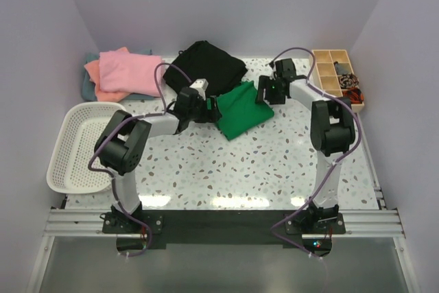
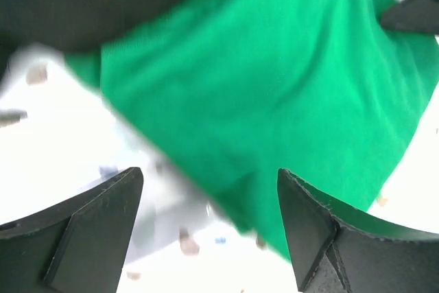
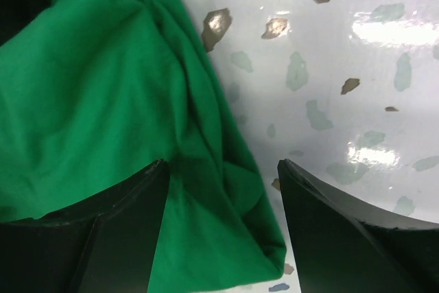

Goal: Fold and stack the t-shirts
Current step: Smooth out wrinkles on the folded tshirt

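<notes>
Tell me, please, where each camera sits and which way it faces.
Top external: above and behind the robot, looking down on the table; both arms whole.
Left wrist: on the left arm, facing down past the left gripper at the green t-shirt.
Right wrist: on the right arm, facing down past the right gripper at the shirt's edge and table.
Shared: the green t-shirt, in all three.

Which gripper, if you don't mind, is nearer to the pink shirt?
Left. The left gripper is right of the pink shirt; the right gripper is at the right edge of the green shirt.
</notes>
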`<action>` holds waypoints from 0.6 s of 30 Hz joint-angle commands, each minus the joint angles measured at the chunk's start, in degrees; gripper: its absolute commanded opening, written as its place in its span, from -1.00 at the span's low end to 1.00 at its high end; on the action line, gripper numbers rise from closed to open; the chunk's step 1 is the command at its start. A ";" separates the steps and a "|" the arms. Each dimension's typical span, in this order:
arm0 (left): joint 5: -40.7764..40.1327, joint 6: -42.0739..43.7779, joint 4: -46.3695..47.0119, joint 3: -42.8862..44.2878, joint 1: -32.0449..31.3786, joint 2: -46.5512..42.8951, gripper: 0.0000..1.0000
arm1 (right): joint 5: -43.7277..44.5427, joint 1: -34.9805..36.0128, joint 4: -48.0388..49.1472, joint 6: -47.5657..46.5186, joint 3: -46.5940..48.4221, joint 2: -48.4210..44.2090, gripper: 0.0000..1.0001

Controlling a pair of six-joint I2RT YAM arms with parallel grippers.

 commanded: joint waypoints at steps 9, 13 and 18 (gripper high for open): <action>6.09 -3.67 6.90 -13.54 -2.83 -8.37 0.66 | -11.87 2.28 0.73 0.68 -10.68 -5.69 0.21; 6.70 -4.11 8.22 -16.88 -4.76 -9.94 0.63 | -12.32 5.09 3.65 1.83 -21.12 -9.82 -0.42; 6.53 -5.95 8.92 -22.77 -8.45 -14.60 0.45 | -9.60 11.33 7.15 4.72 -31.51 -17.62 -0.74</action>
